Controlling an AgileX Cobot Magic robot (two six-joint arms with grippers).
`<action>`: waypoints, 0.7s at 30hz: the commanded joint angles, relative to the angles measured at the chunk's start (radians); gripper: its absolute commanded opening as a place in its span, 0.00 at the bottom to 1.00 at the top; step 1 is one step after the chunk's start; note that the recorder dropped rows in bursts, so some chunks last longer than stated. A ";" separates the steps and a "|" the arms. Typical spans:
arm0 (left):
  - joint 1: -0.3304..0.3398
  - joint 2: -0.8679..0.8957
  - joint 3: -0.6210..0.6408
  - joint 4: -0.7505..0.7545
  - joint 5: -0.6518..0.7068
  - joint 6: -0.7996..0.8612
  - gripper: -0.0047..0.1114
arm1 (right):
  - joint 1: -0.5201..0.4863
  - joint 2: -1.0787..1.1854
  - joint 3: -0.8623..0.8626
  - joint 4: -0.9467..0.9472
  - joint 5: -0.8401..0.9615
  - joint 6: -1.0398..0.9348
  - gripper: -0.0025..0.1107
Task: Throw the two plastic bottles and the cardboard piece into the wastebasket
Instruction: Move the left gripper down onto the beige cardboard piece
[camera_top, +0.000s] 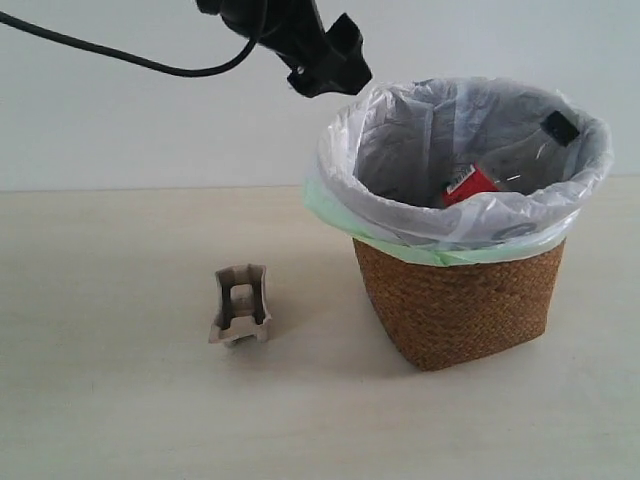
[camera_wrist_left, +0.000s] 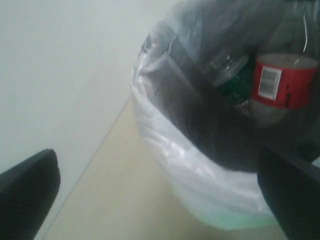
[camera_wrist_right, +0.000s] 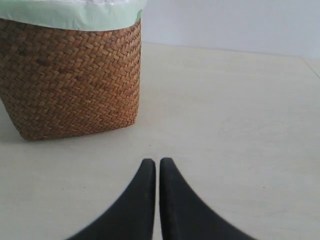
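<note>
The wicker wastebasket (camera_top: 460, 300) stands right of centre, its white-and-green bag folded over the rim (camera_wrist_left: 165, 140). Both bottles lie inside it: one shows its red label (camera_top: 470, 183) (camera_wrist_left: 284, 80) and black cap (camera_top: 560, 128), and the other shows only its green label (camera_wrist_left: 237, 82). On the table left of the basket, the grey-beige cardboard piece (camera_top: 241, 305) stands upright and untouched. My left gripper (camera_top: 333, 62) (camera_wrist_left: 160, 200) hangs open and empty above the basket's left rim. Low beside the basket (camera_wrist_right: 75, 80), my right gripper (camera_wrist_right: 157, 162) is shut on nothing.
The pale wooden table (camera_top: 120, 400) runs back to a plain white wall (camera_top: 100, 130). A black cable (camera_top: 120, 55) trails from the left arm across the upper left. My right gripper does not show in the exterior view.
</note>
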 joint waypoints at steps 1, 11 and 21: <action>0.003 -0.008 -0.002 0.104 0.103 -0.053 0.98 | -0.005 -0.005 -0.001 -0.002 -0.009 0.000 0.02; 0.205 -0.004 0.040 0.172 0.362 -0.289 0.98 | -0.005 -0.005 -0.001 -0.002 -0.009 0.000 0.02; 0.310 0.066 0.266 -0.148 0.182 -0.306 0.98 | -0.005 -0.005 -0.001 -0.002 -0.009 0.000 0.02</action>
